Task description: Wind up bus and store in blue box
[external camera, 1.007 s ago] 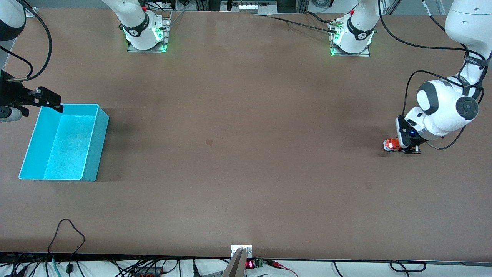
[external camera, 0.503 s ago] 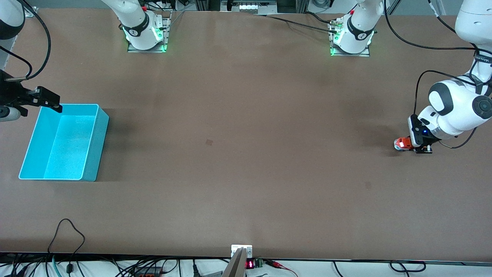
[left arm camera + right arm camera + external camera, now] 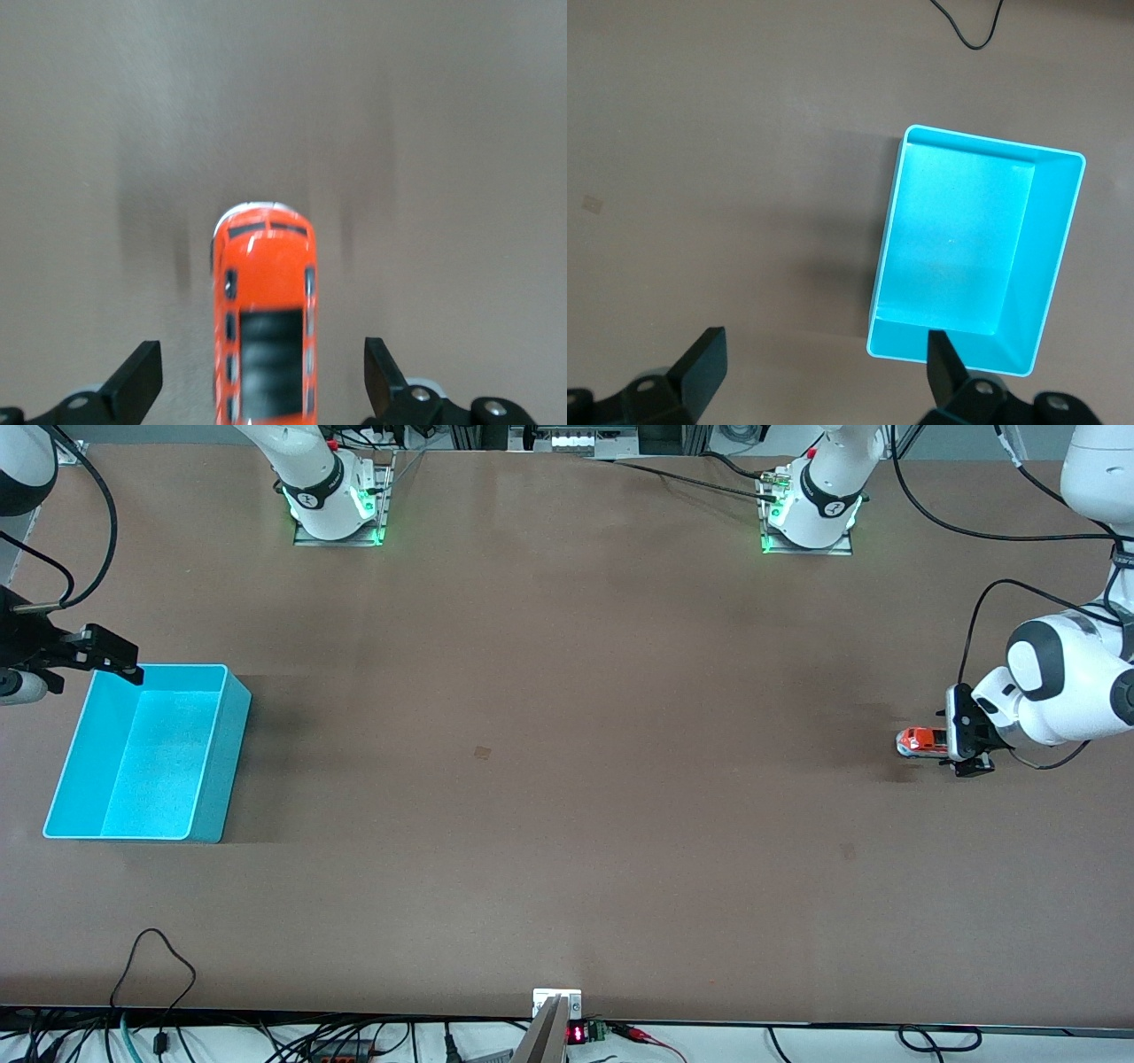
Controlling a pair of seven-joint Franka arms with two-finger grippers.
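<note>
Bus (image 3: 918, 740) sat on the worktop (image 3: 567, 779) at the left arm's end — left end effector (image 3: 266, 390) open, fingers (image 3: 133, 382) straddling it, not touching. Right end effector (image 3: 824, 376) open over the empty box (image 3: 221, 726). Bare worktop between bus and box.

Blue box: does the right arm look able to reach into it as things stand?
Probably yes. The right gripper hangs open by the blue box, at its rim farthest from the front camera; the box is empty and uncovered.

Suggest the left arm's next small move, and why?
Probably lift the left claw straight up: its fingers stand open, clear of the bus, which sits on the table pointing toward the distant blue box. The right claw waits over that box.
</note>
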